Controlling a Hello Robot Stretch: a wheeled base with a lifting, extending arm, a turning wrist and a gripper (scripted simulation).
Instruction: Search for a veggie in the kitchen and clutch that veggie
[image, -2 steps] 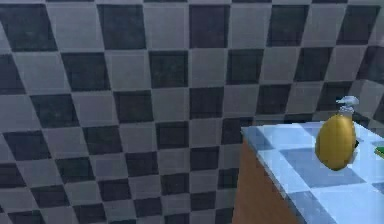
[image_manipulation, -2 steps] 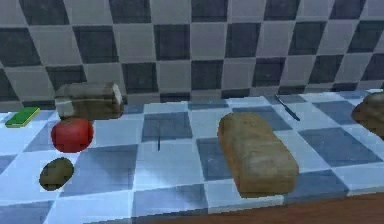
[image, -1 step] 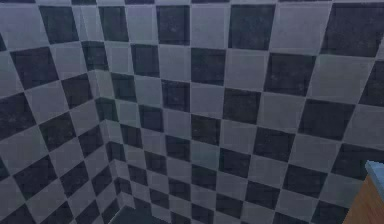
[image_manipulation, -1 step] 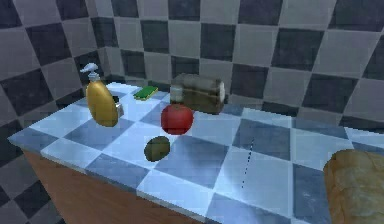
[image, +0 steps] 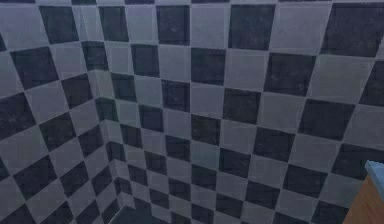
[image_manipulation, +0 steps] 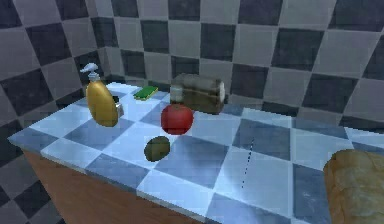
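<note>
Forward view: checkered wall (image: 200, 100) of dark and grey tiles, folding into a corner at the left. Claw's state: cannot tell. Arm side view, along the tiled countertop (image_manipulation: 270, 150): upright yellow-orange pump bottle (image_manipulation: 101, 102), contents not discernible; small green flat thing (image_manipulation: 148, 92) farther back by the wall; brownish oval lump (image_manipulation: 156, 149) near the front edge; red round tomato (image_manipulation: 177, 120) just behind that lump, in front of a brown boxy thing (image_manipulation: 198, 92); tan rounded mass (image_manipulation: 356, 185) at bottom right.

Orange bottle (image_manipulation: 102, 102), green sponge (image_manipulation: 148, 92)
</note>
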